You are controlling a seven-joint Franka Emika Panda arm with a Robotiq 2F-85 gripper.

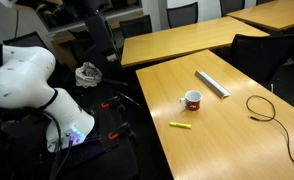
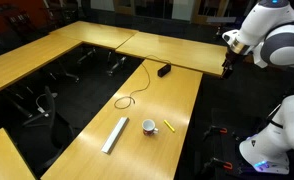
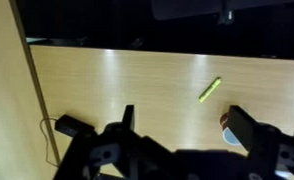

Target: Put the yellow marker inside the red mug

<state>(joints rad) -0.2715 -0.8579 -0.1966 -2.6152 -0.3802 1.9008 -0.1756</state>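
Approach step, basically: nothing's been picked up yet. Closest to the wrist camera, the black two-finger gripper (image 3: 183, 118) is seen spread wide with nothing between its fingers, held well above the light wooden counter (image 3: 117, 75). Just past it, the short bright yellow marker (image 3: 209, 90) is lying flat on the counter at a slant, untouched. The small red mug with the white inside (image 1: 192, 100) is stood upright near the marker but apart from it, opening up. As far as can be made out, nothing is in it.

Next move, as judged: the gripper needs to be brought down over the marker, turned so the fingers straddle the thin body across its width, then closed. A low, centred pinch is probably called for, since a stick that thin could easily be rolled away. After that, a lift and a drop into the mug.

Further out, a long flat grey bar (image 1: 212, 84) and a looped black cable (image 1: 262, 108) are laid on the same counter, well clear of the marker.

Hard-to-see stuff: in the wrist view the mug is mostly covered by a gripper finger, so only a sliver is shown. The pale marks on its side can't be read. A small dark object (image 2: 164, 71) at the far counter edge can't be identified.
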